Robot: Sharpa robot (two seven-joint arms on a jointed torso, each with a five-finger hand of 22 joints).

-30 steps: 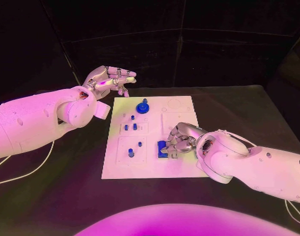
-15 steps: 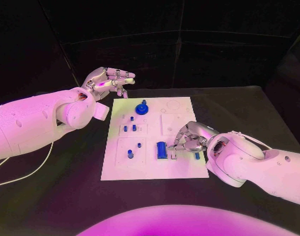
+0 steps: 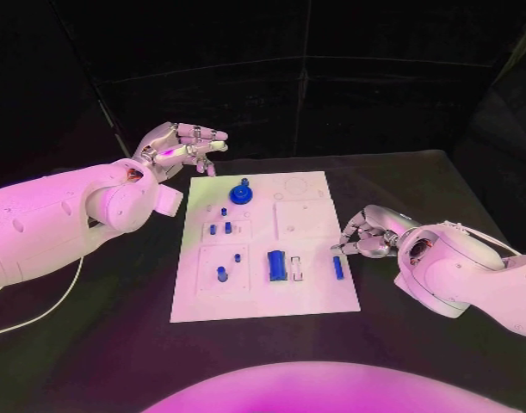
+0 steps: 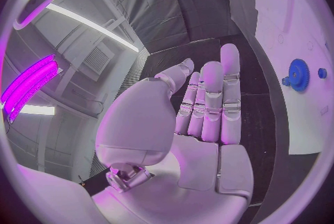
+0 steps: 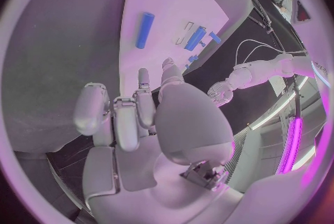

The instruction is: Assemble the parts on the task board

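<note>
The white task board (image 3: 316,292) lies in the middle of the table. A blue gear (image 3: 242,194) stands near its far edge, with several small blue pegs (image 3: 220,229) below it. A blue block (image 3: 276,264) and a slim blue bar (image 3: 337,267) lie on the near half of the board. My right hand (image 3: 368,232) hovers just off the board's right edge, fingers curled in, holding nothing. The right wrist view shows these curled fingers (image 5: 114,115), the bar (image 5: 145,29) and the block (image 5: 195,38). My left hand (image 3: 182,144) is raised beyond the far left corner, empty, fingers straight (image 4: 209,101).
A small empty outline (image 3: 296,268) lies beside the blue block. Black table surface (image 3: 436,181) surrounds the board. A cable (image 3: 40,301) trails under the left arm. The gear (image 4: 298,74) also appears in the left wrist view.
My right hand has drawn back to the right, off the board, uncovering the blue block and the blue bar that lie there. The left hand stays raised in about the same place.
</note>
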